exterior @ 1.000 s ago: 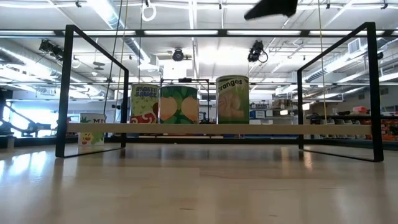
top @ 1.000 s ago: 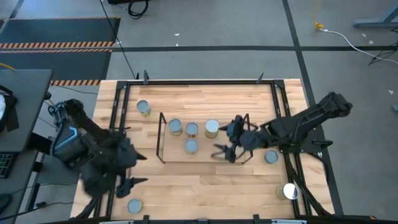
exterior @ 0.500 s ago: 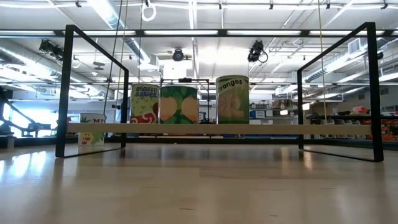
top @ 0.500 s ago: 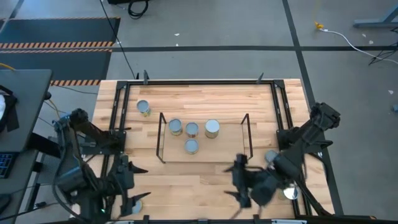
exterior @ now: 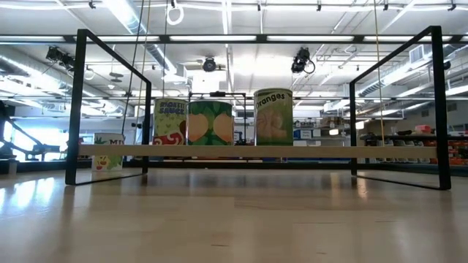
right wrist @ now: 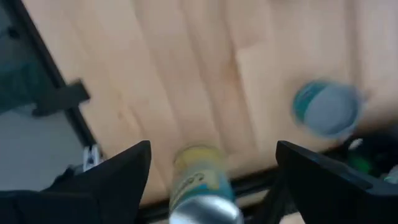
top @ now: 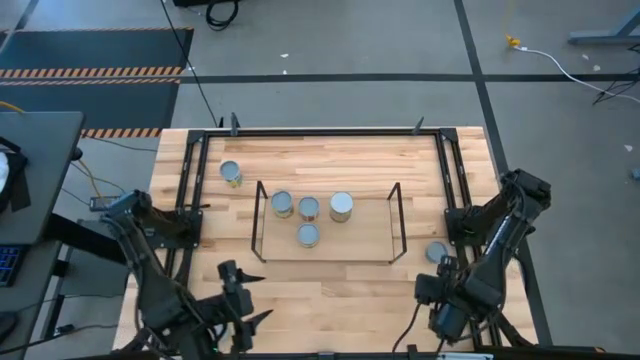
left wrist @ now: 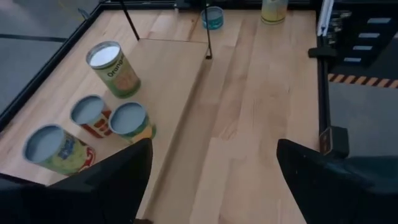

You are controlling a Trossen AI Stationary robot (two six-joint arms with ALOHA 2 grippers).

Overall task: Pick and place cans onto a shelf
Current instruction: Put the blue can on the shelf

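The shelf stands mid-table; it also shows in the low view and the left wrist view. Several cans stand on its board. One can stands on the table at the far left, and a teal-sided one stands at the right. My left gripper is open and empty near the near edge. My right gripper is open at the near right corner, above a yellow can that shows between its fingers, apart from them.
The black outer frame runs round the table, with a rail close to my right gripper. Bare wood lies between the shelf and the near edge. In the left wrist view the teal can and a yellow can stand far off.
My right gripper has left the shelf's right end and swung toward the table's near right corner, down over the yellow can. My left gripper has gone toward the near edge and a little to the right. The cans on the shelf have stayed put.
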